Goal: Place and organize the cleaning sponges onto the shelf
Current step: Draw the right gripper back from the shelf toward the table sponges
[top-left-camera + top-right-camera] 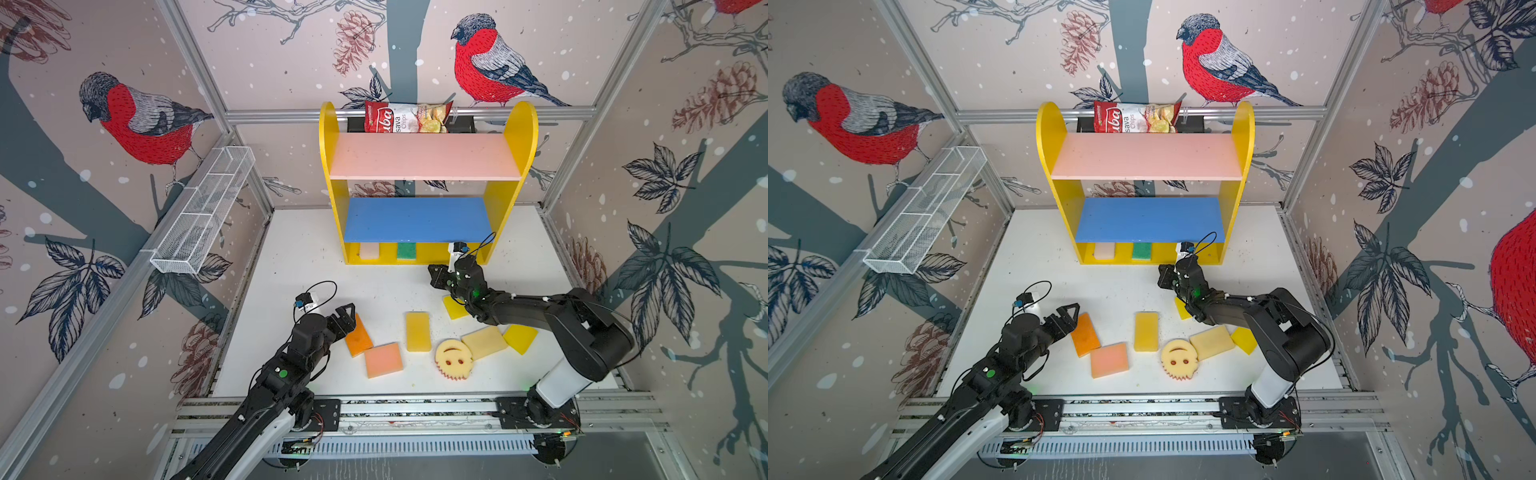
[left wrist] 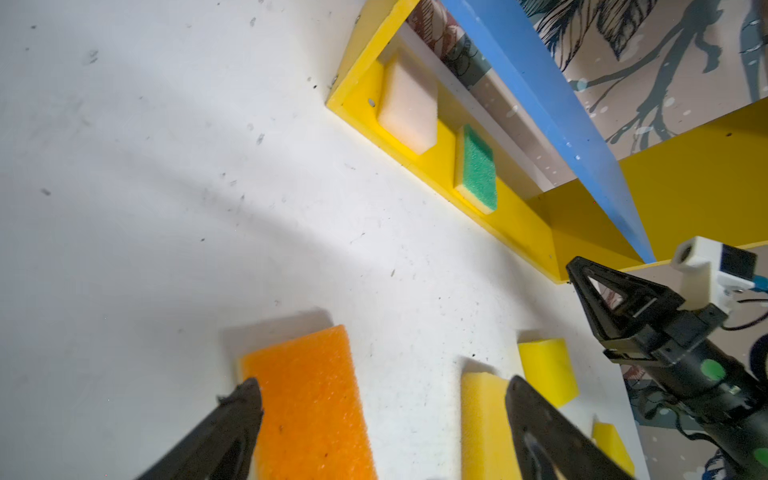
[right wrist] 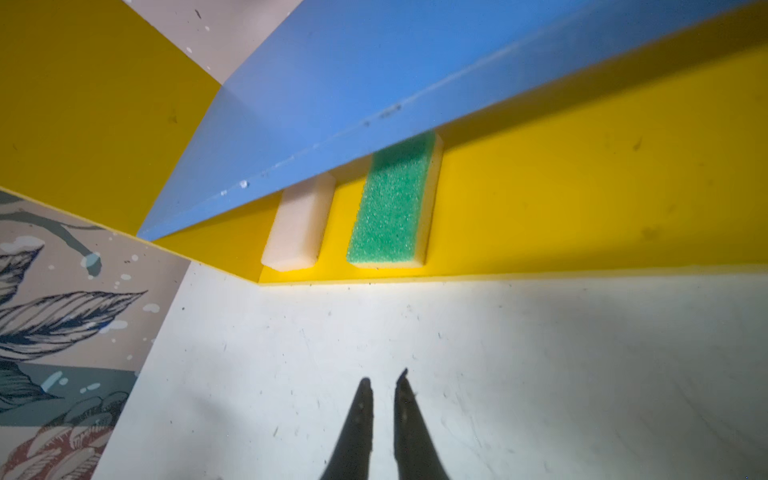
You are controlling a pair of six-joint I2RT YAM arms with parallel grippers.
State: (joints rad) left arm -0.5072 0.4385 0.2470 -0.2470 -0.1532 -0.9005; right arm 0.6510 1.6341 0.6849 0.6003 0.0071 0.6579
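Though top views blur gap, right wrist shows right pincer [image 3: 384, 376] barely parted, empty; left pincer [image 2: 382, 380] wide, empty.

2 sponges [image 1: 369, 250] on shelf [image 1: 328, 137] base, 7 more on table [image 1: 299, 257] in front.

walls [image 1: 291, 62] all round are wintry wallpaper: fat red-breasted birds [image 1: 141, 120], pine cones [image 1: 353, 41], dark leaves [image 1: 665, 174] and grey-blue branches on a pale pinkish ground with white snow dots. aluminium frame posts [image 1: 199, 70] run up the corners. a long white wire-mesh rack [image 1: 203, 212] hangs on the left-hand wall. the worktop [image 1: 316, 257] is white, scuffed, speckled with dark bits. a red-and-white chips bag [image 1: 405, 118] sits up by the back rail [image 1: 291, 114]. light's bright and even.
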